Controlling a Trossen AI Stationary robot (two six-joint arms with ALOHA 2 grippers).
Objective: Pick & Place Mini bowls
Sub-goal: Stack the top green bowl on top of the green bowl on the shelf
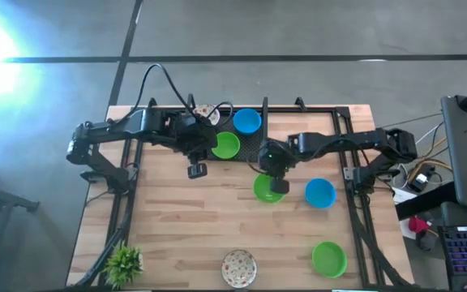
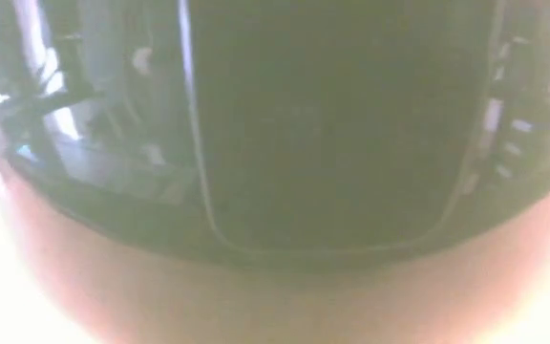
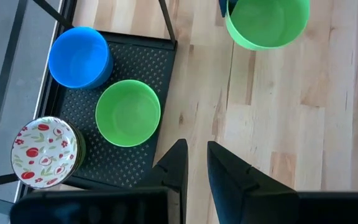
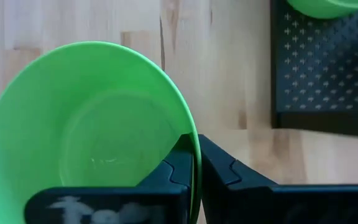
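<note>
Green bowl (image 4: 92, 130) rim pinched by right gripper (image 4: 196, 163), tray (image 4: 325, 81) beside

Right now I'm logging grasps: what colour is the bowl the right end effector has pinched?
Bright green bowl, clearest in the right wrist view.

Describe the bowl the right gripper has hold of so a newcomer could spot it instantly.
Above the wooden table, look just in front of the black mesh tray, near the middle. There the right gripper is shut on the rim of a green bowl. Unlike the other green bowls, it hangs under that gripper, beside a blue bowl.
</note>
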